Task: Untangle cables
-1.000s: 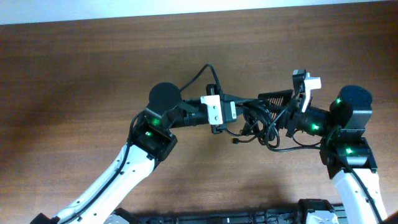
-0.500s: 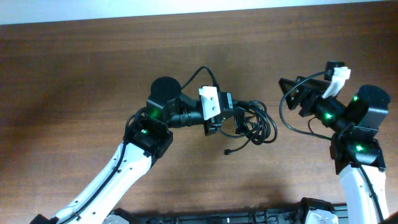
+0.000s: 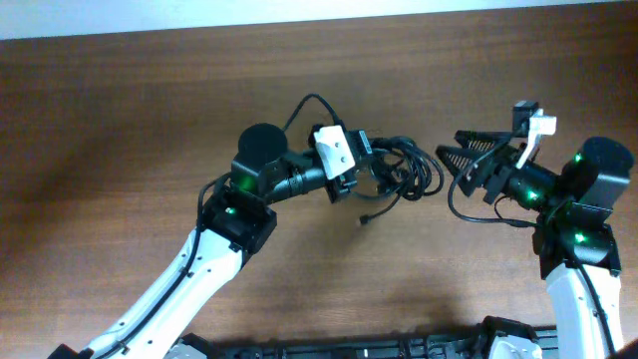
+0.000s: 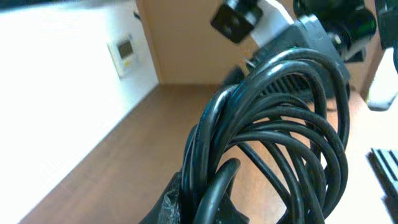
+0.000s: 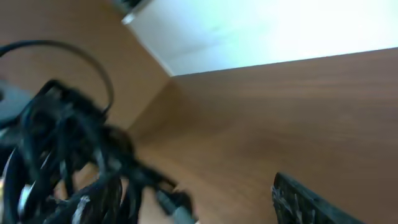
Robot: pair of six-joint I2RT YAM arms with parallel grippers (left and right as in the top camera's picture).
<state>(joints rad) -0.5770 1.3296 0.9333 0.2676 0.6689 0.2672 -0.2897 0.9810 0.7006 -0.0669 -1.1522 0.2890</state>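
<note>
A bundle of tangled black cables (image 3: 407, 174) hangs from my left gripper (image 3: 365, 166), which is shut on one side of the coils. In the left wrist view the loops (image 4: 280, 124) rise out of the jaws (image 4: 208, 202). A loose plug end (image 3: 367, 219) dangles below the bundle. My right gripper (image 3: 452, 150) is open and empty, just right of the bundle, with a small gap between them. The right wrist view is blurred: the bundle (image 5: 59, 155) is at the left and one finger (image 5: 311, 202) at the lower right.
The brown wooden table (image 3: 120, 120) lies all round. A thin black cable (image 3: 469, 214) loops below my right wrist; I cannot tell whether it belongs to the arm. A white wall (image 3: 299, 12) runs along the far edge.
My right gripper let go of the bundle, pulled back to the right, then came partway back, open. My left gripper moved the bundle left and toward the far edge.
</note>
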